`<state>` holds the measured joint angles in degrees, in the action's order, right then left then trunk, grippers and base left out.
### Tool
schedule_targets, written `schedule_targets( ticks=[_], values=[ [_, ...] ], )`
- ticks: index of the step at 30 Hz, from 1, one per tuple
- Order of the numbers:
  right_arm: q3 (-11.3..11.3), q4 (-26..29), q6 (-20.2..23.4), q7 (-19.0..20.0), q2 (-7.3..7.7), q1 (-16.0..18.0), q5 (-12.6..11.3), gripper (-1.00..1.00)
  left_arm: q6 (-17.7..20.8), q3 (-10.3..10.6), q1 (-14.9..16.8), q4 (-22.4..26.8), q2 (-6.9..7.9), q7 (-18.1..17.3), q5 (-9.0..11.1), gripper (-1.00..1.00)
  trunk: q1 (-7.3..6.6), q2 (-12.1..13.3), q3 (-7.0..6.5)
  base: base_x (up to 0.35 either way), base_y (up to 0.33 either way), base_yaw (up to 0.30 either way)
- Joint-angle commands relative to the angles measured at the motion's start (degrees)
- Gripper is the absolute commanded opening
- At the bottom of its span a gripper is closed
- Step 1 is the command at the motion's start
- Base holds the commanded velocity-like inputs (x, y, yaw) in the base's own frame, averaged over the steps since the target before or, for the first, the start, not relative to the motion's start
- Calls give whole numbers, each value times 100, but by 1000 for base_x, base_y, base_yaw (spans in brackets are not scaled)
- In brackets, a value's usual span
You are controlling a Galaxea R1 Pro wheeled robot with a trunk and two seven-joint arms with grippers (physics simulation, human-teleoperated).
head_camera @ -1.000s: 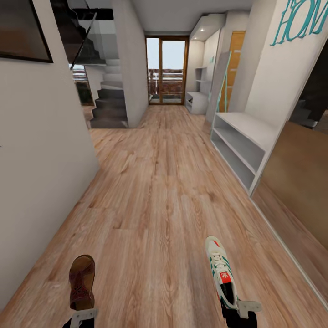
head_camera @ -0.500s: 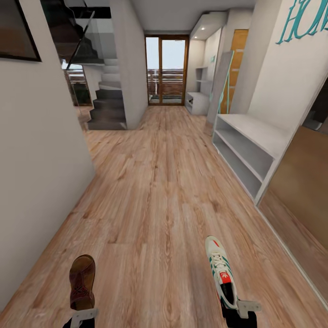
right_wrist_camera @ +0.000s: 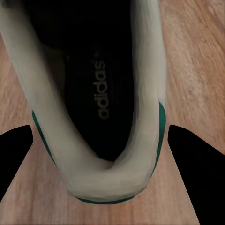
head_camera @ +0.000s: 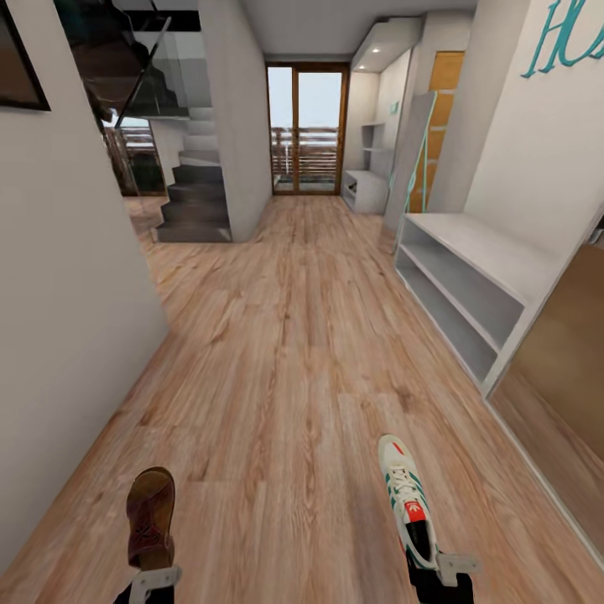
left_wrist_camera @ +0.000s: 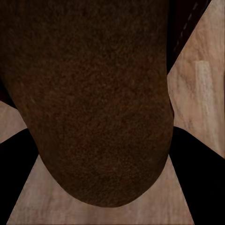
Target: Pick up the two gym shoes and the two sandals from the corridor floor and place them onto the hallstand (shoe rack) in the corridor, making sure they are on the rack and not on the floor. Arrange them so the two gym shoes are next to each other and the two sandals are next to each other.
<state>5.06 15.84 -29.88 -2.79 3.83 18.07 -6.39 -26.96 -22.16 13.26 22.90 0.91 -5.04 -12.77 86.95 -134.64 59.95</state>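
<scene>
My left gripper (head_camera: 153,579) is shut on the heel of a brown sandal (head_camera: 151,516), which is held toe-forward above the corridor floor (head_camera: 285,352). In the left wrist view the sandal (left_wrist_camera: 93,93) sits between the dark fingers (left_wrist_camera: 18,157). My right gripper (head_camera: 436,570) is shut on the heel of a white gym shoe (head_camera: 406,495) with green stripes. That gym shoe (right_wrist_camera: 112,180) shows from behind in the right wrist view. The hallstand (head_camera: 470,277), a pale bench with two open shelf slots, stands ahead along the right wall.
A white wall (head_camera: 67,277) closes in on the left, with a staircase (head_camera: 197,201) behind it. A mirrored wardrobe door (head_camera: 562,361) runs along the right, just before the hallstand. Wood-framed glass doors (head_camera: 306,130) end the corridor, and a second low unit (head_camera: 365,189) stands beside them.
The view has advanced down the corridor: the hallstand and the left wall corner are nearer. Both held shoes keep their place in the picture.
</scene>
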Motion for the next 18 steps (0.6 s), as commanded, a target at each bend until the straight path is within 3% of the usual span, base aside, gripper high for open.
schedule_targets(
  ticks=[1, 3, 6, 18],
  values=[
    [49, -2, -18, -21, 4, 3, -56, -100, -227, -54, -11, -78, 0, -50, -29, -100, 2, -2, 5, 336, 0, 0],
    [48, -2, -18, -20, 4, 3, -56, -100, -697, -58, -54, -371, -1, -50, -39, -100, 2, -2, 5, 337, 0, 0],
    [49, -2, -18, -20, 4, 2, -56, -100, -868, -59, -70, -494, 2, -50, -36, -100, 2, -2, 5, 337, 0, 0],
    [48, -2, -18, -20, 4, 3, -56, -100, -977, -63, -79, -558, 13, -50, -23, -100, 2, -2, 5, 337, 0, 0]
  ],
)
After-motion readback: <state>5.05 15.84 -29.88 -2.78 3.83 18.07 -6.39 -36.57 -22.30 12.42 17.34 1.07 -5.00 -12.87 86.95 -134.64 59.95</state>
